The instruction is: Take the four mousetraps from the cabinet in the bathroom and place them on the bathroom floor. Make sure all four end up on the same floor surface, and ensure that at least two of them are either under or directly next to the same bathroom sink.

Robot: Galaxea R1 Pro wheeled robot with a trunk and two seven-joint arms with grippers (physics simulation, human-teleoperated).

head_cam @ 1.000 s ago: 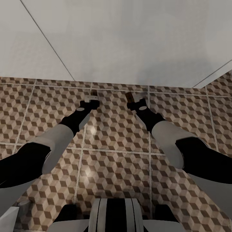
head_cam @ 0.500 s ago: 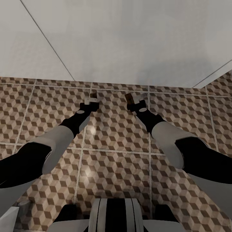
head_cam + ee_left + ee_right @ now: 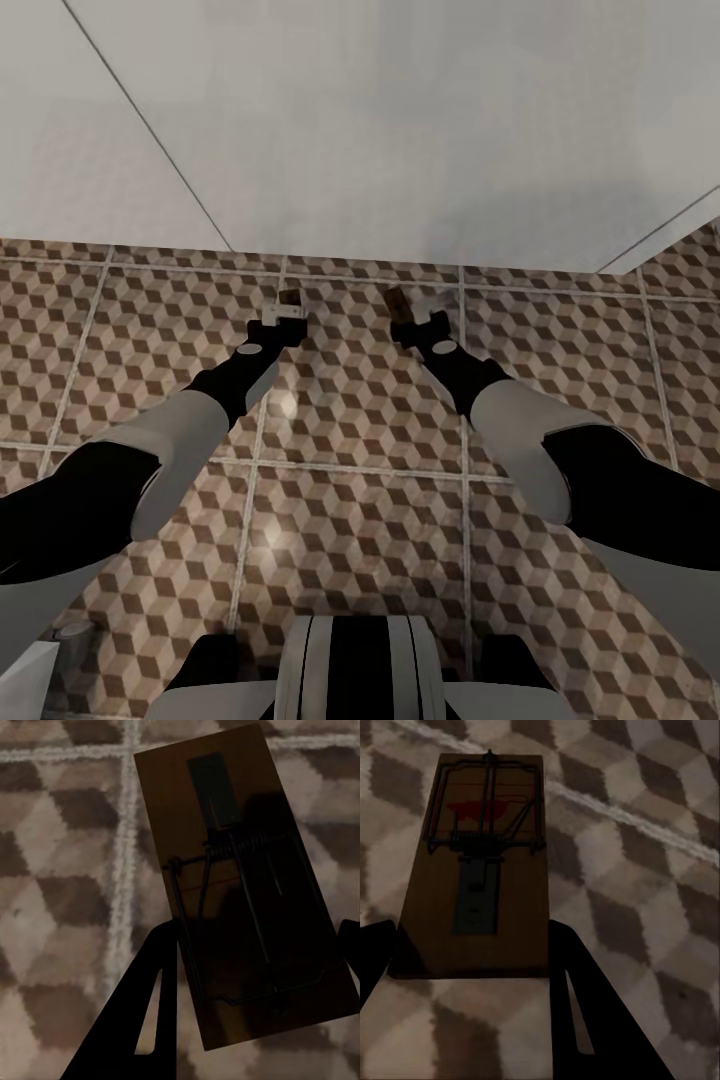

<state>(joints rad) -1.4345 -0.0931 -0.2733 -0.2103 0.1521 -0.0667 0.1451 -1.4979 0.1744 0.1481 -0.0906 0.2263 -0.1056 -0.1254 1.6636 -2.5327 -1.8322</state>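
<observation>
Two mousetraps are in my grippers, low over the bathroom floor (image 3: 350, 440) with its cube pattern. My left gripper (image 3: 288, 306) is shut on one mousetrap (image 3: 291, 297). In the left wrist view that tan board with its dark spring (image 3: 240, 892) sits between the dark fingers (image 3: 154, 997), which touch its long edges. Beside it, my right gripper (image 3: 402, 310) is shut on the other mousetrap (image 3: 394, 297). The right wrist view shows this board with a red bait pad (image 3: 480, 862) between both fingers (image 3: 577, 982). The cabinet is out of view. I cannot tell whether the white surface ahead is the sink.
A broad white surface (image 3: 400, 130) with a few thin seams runs across the far side, just beyond the two grippers, and shades the tiles below it. My own base (image 3: 350, 670) is at the near edge. A small white object (image 3: 25, 670) sits at the near left corner.
My left gripper has turned at the wrist, so a pale side now faces up. My right gripper has edged slightly left with its mousetrap. The camera has not moved.
</observation>
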